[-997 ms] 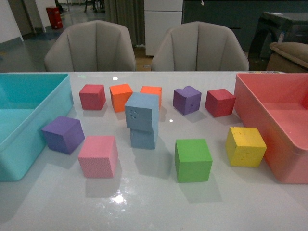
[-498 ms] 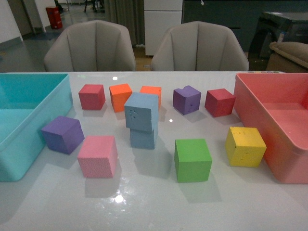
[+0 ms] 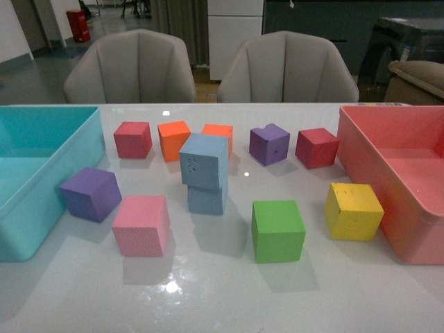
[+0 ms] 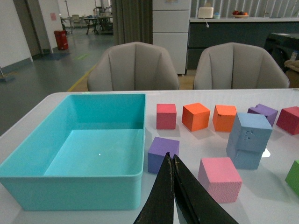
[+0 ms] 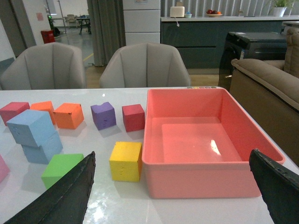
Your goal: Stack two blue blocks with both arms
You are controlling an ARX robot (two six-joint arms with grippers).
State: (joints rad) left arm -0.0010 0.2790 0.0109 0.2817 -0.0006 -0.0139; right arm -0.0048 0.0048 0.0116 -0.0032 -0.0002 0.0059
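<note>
Left gripper (image 4: 173,161) pinched together, holding nothing; right gripper (image 5: 170,184) spread wide, also bare. On the white table (image 3: 222,298), one blue block (image 3: 205,161) sits (slightly twisted) atop the other blue block (image 3: 207,200), between pink cube (image 3: 141,225) and green cube (image 3: 277,230).

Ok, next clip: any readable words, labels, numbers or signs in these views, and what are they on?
None can be read.
The blocks, including the stacked blue blocks, are plain foam without print.
The turquoise bin and pink bin carry no labels.
A pinkish notice on the far wall is too small and blurred to read.
</note>
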